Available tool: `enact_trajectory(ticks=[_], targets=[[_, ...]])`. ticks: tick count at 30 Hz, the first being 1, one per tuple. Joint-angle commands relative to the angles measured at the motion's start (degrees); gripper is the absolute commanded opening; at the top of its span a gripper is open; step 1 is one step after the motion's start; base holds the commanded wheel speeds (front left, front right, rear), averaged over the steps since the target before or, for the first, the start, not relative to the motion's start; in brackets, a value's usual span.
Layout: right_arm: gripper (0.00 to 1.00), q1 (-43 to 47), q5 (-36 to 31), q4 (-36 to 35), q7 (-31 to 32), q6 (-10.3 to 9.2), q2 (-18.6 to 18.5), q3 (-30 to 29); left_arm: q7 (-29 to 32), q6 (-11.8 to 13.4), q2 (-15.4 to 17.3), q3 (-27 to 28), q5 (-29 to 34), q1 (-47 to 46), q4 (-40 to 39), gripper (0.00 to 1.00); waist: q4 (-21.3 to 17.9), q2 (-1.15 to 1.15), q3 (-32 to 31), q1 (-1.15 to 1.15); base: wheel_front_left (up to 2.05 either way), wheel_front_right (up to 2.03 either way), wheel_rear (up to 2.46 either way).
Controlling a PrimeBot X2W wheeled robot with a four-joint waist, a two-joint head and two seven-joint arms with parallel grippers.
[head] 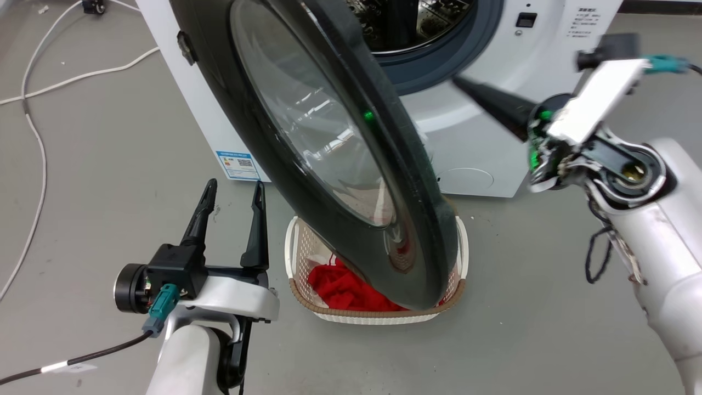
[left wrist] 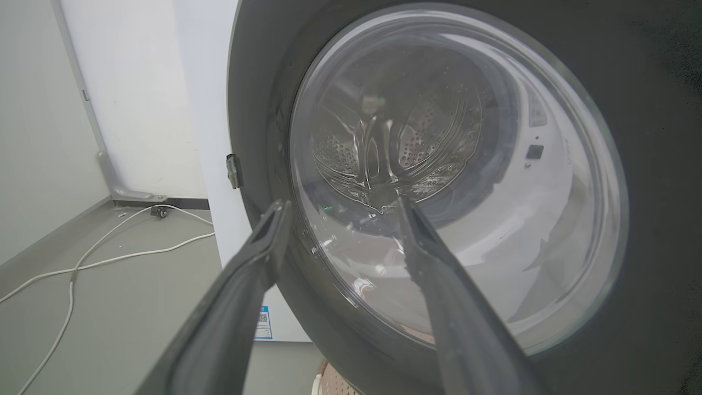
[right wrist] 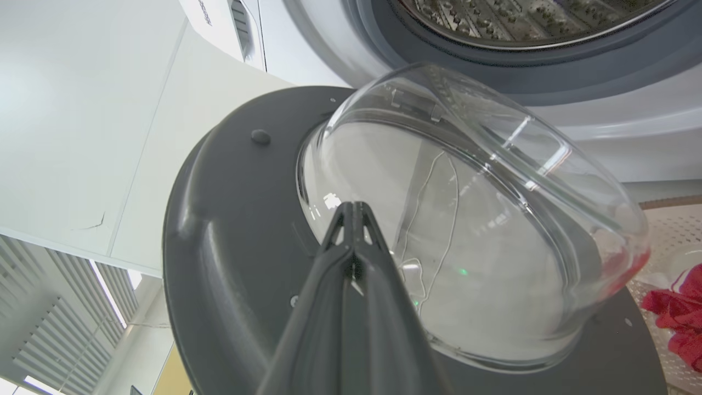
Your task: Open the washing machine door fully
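The washing machine door [head: 329,164] stands partly open, hinged at the left side of the washing machine [head: 482,131] and angled out over the floor [head: 109,164], so the steel drum [head: 417,22] is uncovered. Its lower rim hangs above a white basket [head: 293,241] that sits on the floor just in front of the washer with a red cloth [head: 340,288] inside.

The right hand [head: 458,82] is clenched, its two fingers pressed together into one blunt point and grasping nothing. It sits on the inner side of the door, and in the right wrist view the hand [right wrist: 354,211] aims at the dark inner face beside the bulging glass window [right wrist: 466,219]. That pose suits pushing rather than gripping, since a closed tip can press the door outward without a handle. Whether the tip touches the door cannot be told.

The left hand [head: 233,189] is released, fingers spread and empty, low near the front edge of the floor and apart from the door's outer face. In its own view the hand [left wrist: 341,204] points at the window, likely waiting clear of the swing.

I judge the door about halfway, needing a further push towards the left
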Motion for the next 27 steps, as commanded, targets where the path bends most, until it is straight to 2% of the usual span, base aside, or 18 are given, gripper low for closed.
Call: enact_trajectory(ticks=[1, 8, 15, 16, 17, 18, 19, 25, 27], targets=[[0.0, 2.0, 0.0, -0.6, -2.1, -0.02, 0.0, -1.0, -0.1, 0.2, 0.0, 0.2, 0.1, 0.4, -0.2, 1.0, -0.3, 0.0, -0.1, 0.0, 0.0, 0.0, 0.0], [0.0, 11.0, 0.0, -5.1, -16.1, -0.02, -1.0, -9.6, -0.1, 0.1, 0.0, 1.6, 0.5, 1.9, -0.1, 1.0, -1.2, 0.0, -1.9, 0.0, 0.0, 0.0, 0.0], [0.0, 25.3, -2.1, -13.3, -27.2, -0.02, -1.0, -15.5, -0.1, -0.3, 0.0, 3.1, 1.0, 3.3, -0.3, 1.0, -2.2, 0.0, -3.3, 0.0, 0.0, 0.0, 0.0], [0.11, 27.2, -2.1, -14.5, -28.7, -0.02, -0.5, -16.3, -0.1, -0.4, 0.0, 3.2, 1.0, 3.4, -0.3, 1.0, -2.3, 0.0, -3.4, 0.0, 0.0, 0.0, 0.0], [0.38, 29.2, -2.3, -15.5, -30.4, -0.02, -0.1, -17.2, -0.1, -0.4, 0.0, 3.3, 1.1, 3.7, -0.1, 1.0, -2.4, 0.0, -3.7, 0.0, 0.0, 0.0, 0.0], [0.82, 31.2, -2.9, -16.4, -32.1, -0.02, 0.1, -17.9, -0.1, -0.5, 0.0, 3.3, 1.1, 3.9, 0.0, 1.0, -2.5, 0.0, -3.9, 0.0, 0.0, 0.0, 0.0], [1.0, 33.1, -3.9, -16.9, -33.9, -0.02, 0.2, -18.2, -0.1, -0.4, 0.0, 3.5, 1.1, 4.0, 0.0, 1.0, -2.7, 0.0, -4.1, 0.0, 0.0, 0.0, 0.0], [1.0, 40.9, -11.9, -18.4, -41.2, -0.02, 0.8, -17.8, -0.1, -0.1, 0.0, 3.6, 0.9, 4.5, 0.3, 1.0, -3.3, 0.0, -5.0, 0.0, 0.0, 0.0, 0.0], [1.0, 42.4, -16.6, -17.9, -42.4, -0.02, 0.7, -18.3, -0.1, -0.1, 0.0, 3.5, 0.7, 4.9, 0.4, 1.0, -3.3, 0.0, -5.4, 0.0, 0.0, 0.0, 0.0]])
